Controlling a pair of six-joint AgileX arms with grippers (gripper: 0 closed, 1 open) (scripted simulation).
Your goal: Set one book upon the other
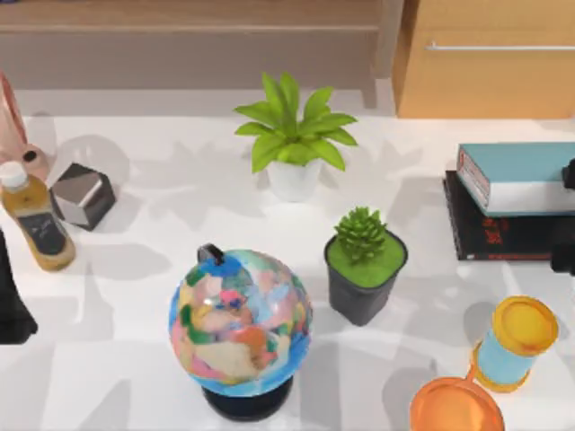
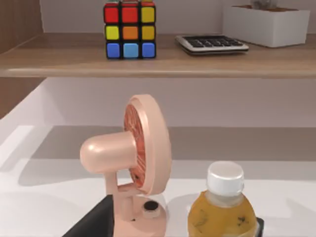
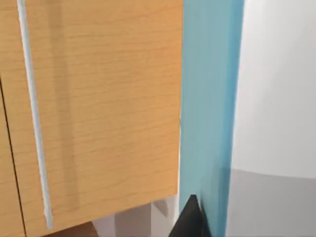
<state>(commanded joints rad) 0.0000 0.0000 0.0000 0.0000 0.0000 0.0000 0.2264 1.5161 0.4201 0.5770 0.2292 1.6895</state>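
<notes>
Teal-blue book (image 1: 526, 176): lying atop black book (image 1: 503, 235), right of potted succulent (image 1: 363, 263); stacking appears done. Right gripper (image 1: 568, 215) beside stack, grip state undeterminable; release unconfirmed.

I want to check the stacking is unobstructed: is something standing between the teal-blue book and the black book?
Nothing visible does. In the top view the teal-blue book already lies on the black book at the table's right edge, with no object between them. The right gripper is at that edge beside the books.
</notes>
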